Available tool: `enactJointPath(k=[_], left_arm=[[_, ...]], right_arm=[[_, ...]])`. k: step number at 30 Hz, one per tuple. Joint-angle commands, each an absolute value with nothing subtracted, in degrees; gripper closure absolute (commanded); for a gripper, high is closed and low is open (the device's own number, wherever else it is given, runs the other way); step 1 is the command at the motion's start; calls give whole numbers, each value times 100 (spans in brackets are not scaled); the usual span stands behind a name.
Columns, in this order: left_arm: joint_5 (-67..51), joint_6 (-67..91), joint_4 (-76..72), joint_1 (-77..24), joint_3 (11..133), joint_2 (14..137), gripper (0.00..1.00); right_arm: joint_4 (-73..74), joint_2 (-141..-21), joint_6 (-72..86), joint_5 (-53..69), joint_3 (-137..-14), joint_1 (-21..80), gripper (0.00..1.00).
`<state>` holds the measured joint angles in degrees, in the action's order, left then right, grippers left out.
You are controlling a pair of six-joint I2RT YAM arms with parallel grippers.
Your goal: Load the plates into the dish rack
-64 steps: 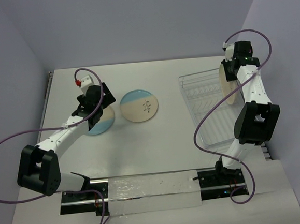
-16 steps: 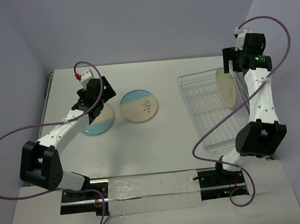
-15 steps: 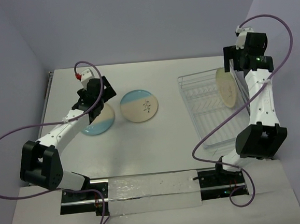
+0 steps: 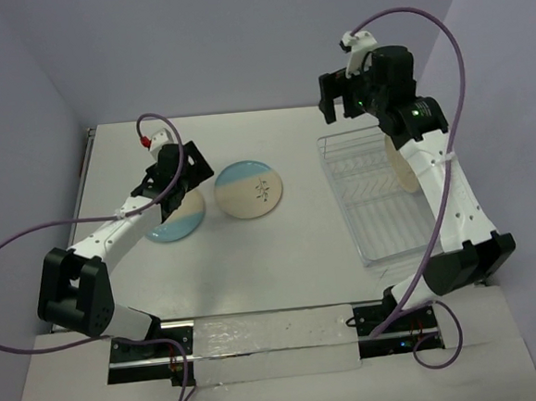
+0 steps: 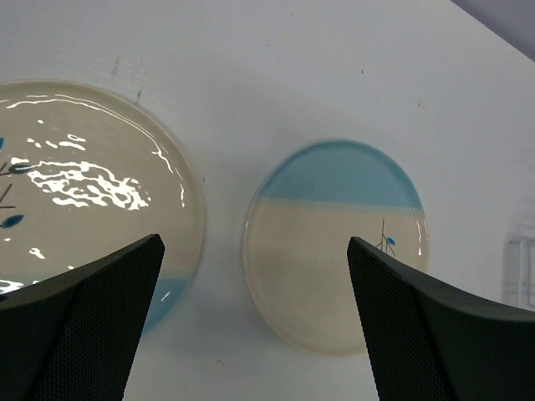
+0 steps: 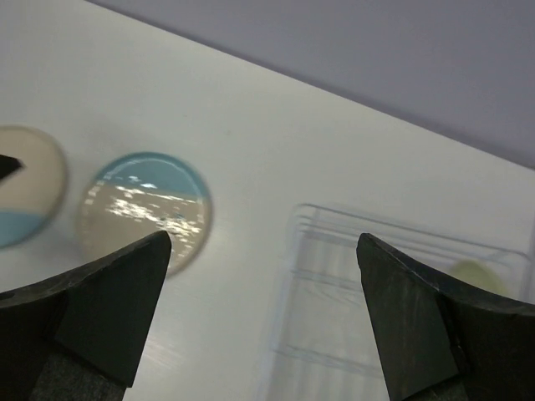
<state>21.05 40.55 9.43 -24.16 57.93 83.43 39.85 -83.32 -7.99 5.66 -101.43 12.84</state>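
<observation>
Two cream plates, each part light blue, lie flat on the table: the left plate [image 4: 172, 219] [image 5: 84, 184] and the middle plate [image 4: 248, 188] [image 5: 334, 242] [image 6: 146, 209]. My left gripper [image 4: 176, 184] [image 5: 255, 242] hovers open between them, over the left plate's right edge, and holds nothing. A third plate [image 4: 402, 176] [image 6: 478, 276] stands on edge in the clear dish rack [image 4: 343, 204] [image 6: 292, 276], partly hidden by my right arm. My right gripper [image 4: 341, 102] [image 6: 263, 238] is open and empty, raised high over the rack's far left corner.
The rack stands at the table's right side, near the right wall. The back wall runs close behind it. Purple cables loop from both arms. A clear strip lies along the near edge between the arm bases.
My right gripper has opened off the plate standing in the rack, then risen and swung left toward the rack's far left corner. The left arm has barely moved.
</observation>
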Motion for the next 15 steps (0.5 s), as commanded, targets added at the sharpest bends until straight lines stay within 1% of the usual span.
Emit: enactJointPath(k=[1, 5, 9, 15], left_arm=[[1758, 4401, 700, -2399, 5708, 8425, 1], [1755, 4597, 688, -2411, 5686, 8665, 1], [1754, 4508, 720, -2494, 5858, 8929, 1], [1561, 4377, 601, -2699, 6098, 9505, 1]], right_arm=[[3465, -9144, 432, 1291, -10585, 1768, 0], [3357, -9906, 1267, 852, -10714, 2347, 0], [3340, -10451, 1517, 196, -10574, 2736, 0], [3227, -11016, 1961, 23, -10168, 2846, 0]])
